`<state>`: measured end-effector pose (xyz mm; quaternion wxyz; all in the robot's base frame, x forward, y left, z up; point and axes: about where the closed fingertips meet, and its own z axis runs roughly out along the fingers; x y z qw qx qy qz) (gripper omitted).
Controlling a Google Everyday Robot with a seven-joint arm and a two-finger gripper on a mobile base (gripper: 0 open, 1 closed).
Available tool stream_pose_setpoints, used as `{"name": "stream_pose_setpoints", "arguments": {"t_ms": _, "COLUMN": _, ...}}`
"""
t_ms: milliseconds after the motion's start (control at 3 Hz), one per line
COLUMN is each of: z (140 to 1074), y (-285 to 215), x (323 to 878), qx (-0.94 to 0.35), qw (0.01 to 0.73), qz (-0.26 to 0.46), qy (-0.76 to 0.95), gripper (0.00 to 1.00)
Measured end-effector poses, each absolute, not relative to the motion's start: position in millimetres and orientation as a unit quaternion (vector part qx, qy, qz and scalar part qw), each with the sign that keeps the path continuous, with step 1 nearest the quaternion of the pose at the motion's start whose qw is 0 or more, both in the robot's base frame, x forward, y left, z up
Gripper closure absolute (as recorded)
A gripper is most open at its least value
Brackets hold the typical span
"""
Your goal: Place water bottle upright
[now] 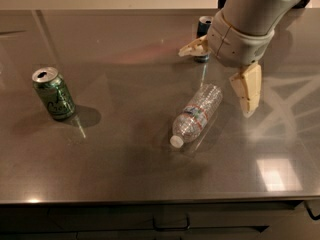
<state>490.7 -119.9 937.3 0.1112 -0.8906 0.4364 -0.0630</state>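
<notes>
Since it lies flat on its side, the water bottle (197, 113) is entered first: a small clear ribbed plastic bottle with a white screw cap and a white, red and blue label band.

- Location: its base end is just below the gripper (214, 83). The body runs away from the gripper toward the near left, cap farthest off.
- Gripper: released, its two cream fingers spread wide. One points left and the other points down beside the bottle's base. It hangs over the far right part of the table. Neither finger touches the bottle.
- Handling, as judged: it looks empty or nearly so, therefore light. The thin walls are likely to dent under a hard squeeze. The round body is apt to roll on the smooth metal, and the plastic is slick.
- Where to hold, as judged: across the ribbed body near the label band or toward the base, where the ribs stiffen it. The narrow neck is a poor choice. A moderate closing force would do.

Other items:
- Green soda can (53, 94): upright, opened, well apart to the gripper's left. It is out of the way.
- Slim blue-and-silver can (203, 25): upright, just behind the gripper and partly hidden by it. It is the nearest thing to knock when the bottle is swung upright.
- Steel table (125, 179): glossy, with bare surface in front of the gripper for setting the bottle down.
</notes>
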Motion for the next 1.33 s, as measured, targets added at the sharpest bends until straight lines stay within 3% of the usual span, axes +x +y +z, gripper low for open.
{"name": "stream_pose_setpoints", "arguments": {"t_ms": 1333, "z": 866, "y": -109, "x": 474, "qx": -0.941, "qw": 0.042, "qz": -0.026, "qy": 0.335, "gripper": 0.0}}
